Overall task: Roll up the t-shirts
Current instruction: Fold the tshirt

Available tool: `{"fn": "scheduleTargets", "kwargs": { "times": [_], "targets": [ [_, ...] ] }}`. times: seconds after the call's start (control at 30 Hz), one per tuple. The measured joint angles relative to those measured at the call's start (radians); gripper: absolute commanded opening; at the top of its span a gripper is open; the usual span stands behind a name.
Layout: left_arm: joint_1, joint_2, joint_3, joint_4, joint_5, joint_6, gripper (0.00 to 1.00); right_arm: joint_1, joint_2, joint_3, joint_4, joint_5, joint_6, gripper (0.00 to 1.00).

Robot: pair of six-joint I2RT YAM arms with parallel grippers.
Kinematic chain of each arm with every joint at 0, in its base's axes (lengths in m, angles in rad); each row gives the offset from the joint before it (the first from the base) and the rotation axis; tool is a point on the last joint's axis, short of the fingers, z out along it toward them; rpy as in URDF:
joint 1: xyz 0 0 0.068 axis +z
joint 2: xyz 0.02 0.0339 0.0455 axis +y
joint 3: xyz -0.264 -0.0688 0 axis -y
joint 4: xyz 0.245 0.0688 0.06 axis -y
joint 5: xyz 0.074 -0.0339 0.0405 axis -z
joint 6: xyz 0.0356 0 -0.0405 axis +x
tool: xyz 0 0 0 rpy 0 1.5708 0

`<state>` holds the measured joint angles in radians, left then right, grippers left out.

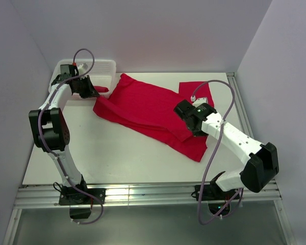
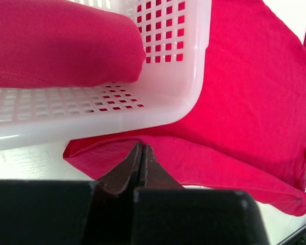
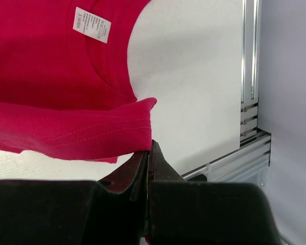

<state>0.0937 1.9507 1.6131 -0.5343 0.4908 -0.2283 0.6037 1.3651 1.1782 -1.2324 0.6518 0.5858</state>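
Right hand (image 3: pixel 149 152): the two dark fingers are pressed flat together, tips meeting right at the lower corner of a folded, stitched edge of the red t-shirt (image 3: pixel 51 76); whether any cloth is caught between them cannot be made out. The t-shirt fills the upper left, lying on the white surface (image 3: pixel 194 76), its curved neckline open towards the right and a white printed label (image 3: pixel 92 24) lying just inside it. Along the surface's right edge runs a silver slotted rail (image 3: pixel 251 51) with small screws lower down, and past it a plain grey wall (image 3: pixel 290 76).
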Motion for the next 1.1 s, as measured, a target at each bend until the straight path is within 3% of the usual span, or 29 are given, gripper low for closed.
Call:
{"fn": "scheduleTargets", "kwargs": {
  "times": [0.77,1.1],
  "targets": [
    [0.005,0.137,0.164,0.000,0.002,-0.082,0.00,-0.031,0.034,0.000,0.002,0.012,-0.004,0.00],
    [0.009,0.142,0.169,0.003,0.008,-0.092,0.00,-0.042,0.050,0.000,0.002,0.015,-0.004,0.00]
  ]
}}
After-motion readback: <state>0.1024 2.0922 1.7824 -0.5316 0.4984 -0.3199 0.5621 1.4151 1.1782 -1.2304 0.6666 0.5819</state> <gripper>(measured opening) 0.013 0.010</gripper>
